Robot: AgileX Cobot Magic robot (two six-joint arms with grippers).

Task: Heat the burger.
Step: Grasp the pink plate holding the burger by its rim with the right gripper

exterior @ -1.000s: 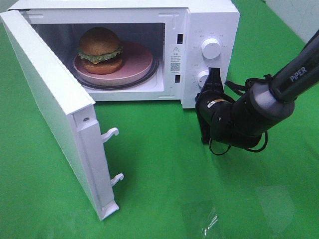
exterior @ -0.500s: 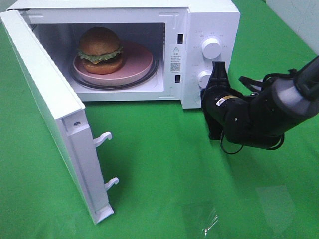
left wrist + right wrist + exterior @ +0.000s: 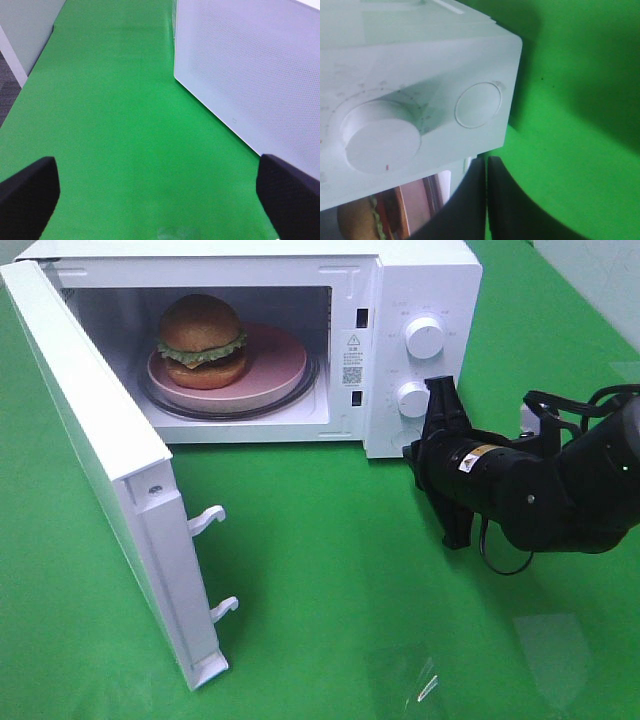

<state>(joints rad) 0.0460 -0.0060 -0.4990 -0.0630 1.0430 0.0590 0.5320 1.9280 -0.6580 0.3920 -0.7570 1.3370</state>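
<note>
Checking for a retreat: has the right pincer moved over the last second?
Yes. The right pincer has drawn back rightward from the lower knob, which it partly covered before and which now shows whole.

One microwave [image 3: 420,280] out there, one burger [image 3: 201,340], one pink plate [image 3: 278,365], two white knobs [image 3: 424,337], plus two door hooks [image 3: 208,517].

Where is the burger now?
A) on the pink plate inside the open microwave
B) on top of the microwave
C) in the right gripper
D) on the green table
A: the burger sits on the pink plate inside the microwave, whose door stands open.
</note>
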